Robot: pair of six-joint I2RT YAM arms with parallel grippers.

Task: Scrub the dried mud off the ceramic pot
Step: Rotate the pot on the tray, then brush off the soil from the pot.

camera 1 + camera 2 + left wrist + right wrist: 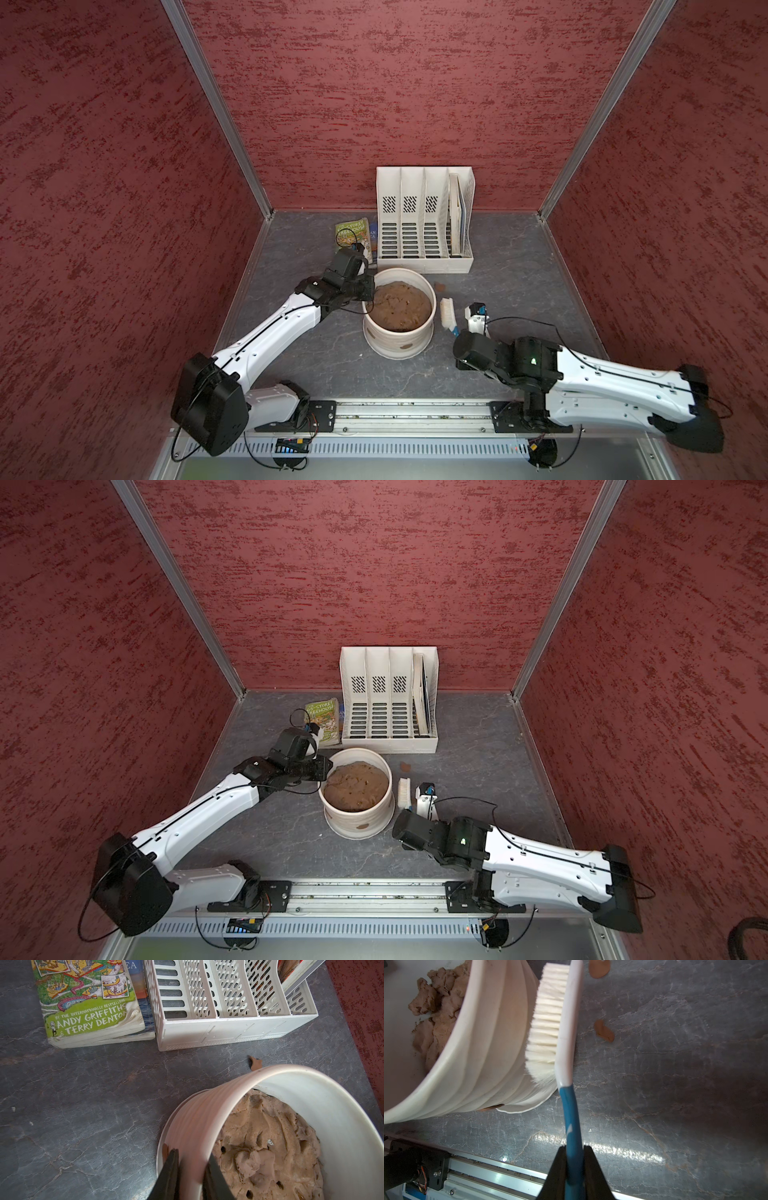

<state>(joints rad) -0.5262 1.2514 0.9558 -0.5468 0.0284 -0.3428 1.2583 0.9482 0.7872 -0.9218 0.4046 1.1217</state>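
Observation:
The cream ceramic pot (398,341) (355,817) stands mid-table, full of lumpy brown soil (401,305). My left gripper (369,305) (194,1152) is shut on its left rim, one finger outside the ribbed wall (195,1118) and one inside. A dried mud patch (165,1150) sits by the outer finger, and another (405,345) (363,825) on the near wall. My right gripper (458,333) (574,1148) is shut on the blue handle of a white brush (448,311) (568,1028). The bristles (548,1022) are just off the pot's right wall (488,1043). Mud flakes (604,1031) (439,286) lie on the table.
A white slotted file rack (424,220) (228,1030) stands behind the pot, with a book in its right slot. Books (353,237) (89,1001) lie left of the rack, close to my left wrist. An aluminium rail (411,415) runs along the front edge, and red walls close in three sides.

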